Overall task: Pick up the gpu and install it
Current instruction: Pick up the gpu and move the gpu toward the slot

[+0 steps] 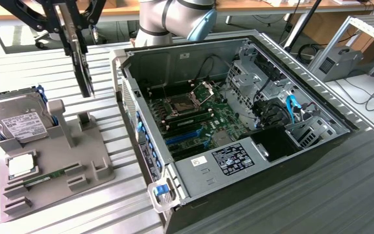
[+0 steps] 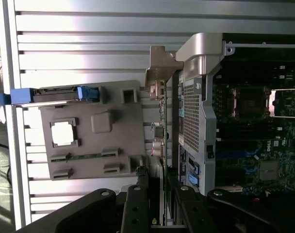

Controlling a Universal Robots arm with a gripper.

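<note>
**Exterior view.** The black two-fingered claw (image 1: 75,39) is located toward the exterior view's upper left, at the end of black linkage bars. It is closed narrowly on the upper edge of the gpu (image 1: 84,73), a slim black rectangular expansion card. The gpu is suspended upright, clear of the ribbed aluminium tabletop (image 1: 317,200). It is positioned near the far corner of the grey moulded plastic holder (image 1: 86,146), on the side facing the open black-and-silver computer case (image 1: 194,170). A silver hard drive with a white label (image 1: 19,124) is seated on edge in the holder. A square silver processor (image 1: 21,165) and a narrow green memory stick (image 1: 44,176) are laid in the holder's nearer recesses. The green motherboard (image 1: 206,122) is exposed inside the case. The grey robot arm (image 1: 167,19) is seen behind the case.

**Wrist view.** The gpu (image 2: 162,121) is presented edge-on as a thin strip. Its silver metal bracket (image 2: 159,68) is at the end farthest from the claw (image 2: 163,204). The black fingers (image 2: 138,204) are pressed against both faces of the card. The gpu is held over the strip of tabletop (image 2: 89,48) between the holder (image 2: 118,141) and the perforated silver wall of the case (image 2: 193,116). The hard drive (image 2: 55,93), processor (image 2: 64,133) and memory stick (image 2: 84,157) are seated in the holder. The motherboard (image 2: 254,136) is visible inside the case.
</note>
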